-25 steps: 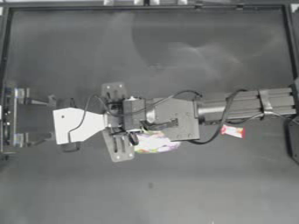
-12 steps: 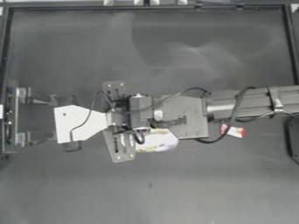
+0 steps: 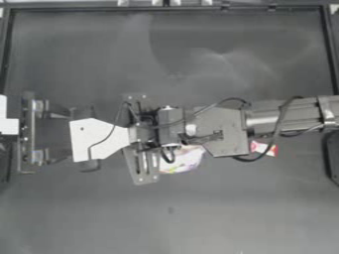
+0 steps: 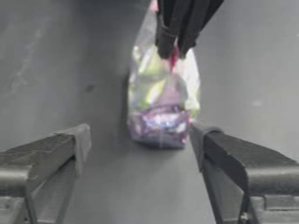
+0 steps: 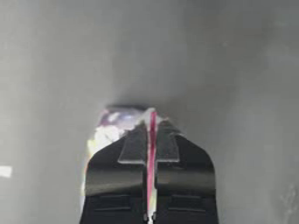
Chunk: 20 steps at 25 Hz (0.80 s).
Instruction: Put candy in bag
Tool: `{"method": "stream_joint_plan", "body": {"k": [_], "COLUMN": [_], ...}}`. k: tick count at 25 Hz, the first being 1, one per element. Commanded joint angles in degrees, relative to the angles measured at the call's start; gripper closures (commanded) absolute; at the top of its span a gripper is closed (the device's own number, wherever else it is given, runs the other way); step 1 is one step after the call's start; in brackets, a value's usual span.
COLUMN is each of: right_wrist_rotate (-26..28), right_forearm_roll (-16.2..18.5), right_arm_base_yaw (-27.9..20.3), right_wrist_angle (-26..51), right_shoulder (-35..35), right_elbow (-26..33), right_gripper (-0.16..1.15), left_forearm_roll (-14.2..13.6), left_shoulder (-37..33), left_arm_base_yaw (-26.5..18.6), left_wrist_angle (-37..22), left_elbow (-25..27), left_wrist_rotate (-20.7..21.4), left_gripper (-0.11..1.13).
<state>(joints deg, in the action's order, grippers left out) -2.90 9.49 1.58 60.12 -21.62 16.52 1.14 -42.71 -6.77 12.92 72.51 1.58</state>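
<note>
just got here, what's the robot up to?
The right gripper is shut on the pink seal strip of the bag, holding it near the middle of the table. The left gripper is open, its jaws still away from the bag's far end and not clamped on it. The candy lies on the table beside the right arm, not in the bag.

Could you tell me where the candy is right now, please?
In the top view the candy lies on the table, right of the bag, just below the right arm, outside the bag and untouched by either gripper.
</note>
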Motion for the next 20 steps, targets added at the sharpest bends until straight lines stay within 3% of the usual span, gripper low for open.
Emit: {"method": "stream_joint_plan", "body": {"k": [1, 20], "right_wrist_rotate": [0.26, 0.35], "right_forearm_roll": [0.09, 0.79], "right_arm_base_yaw": [0.0, -0.88], "right_wrist_angle": [-1.58, -3.6], "right_shoulder": [3.69, 3.78], "right_elbow": [-0.44, -1.85], "right_gripper": [0.93, 0.93], "left_forearm_roll": [0.09, 4.13], "left_shoulder": [4.48, 17.93], "left_arm_base_yaw": [0.18, 4.48], "left_wrist_angle": [3.43, 11.51], "left_elbow": [-2.81, -7.29], "left_wrist_rotate": [-0.09, 0.09], "left_gripper": [0.04, 0.04]}}
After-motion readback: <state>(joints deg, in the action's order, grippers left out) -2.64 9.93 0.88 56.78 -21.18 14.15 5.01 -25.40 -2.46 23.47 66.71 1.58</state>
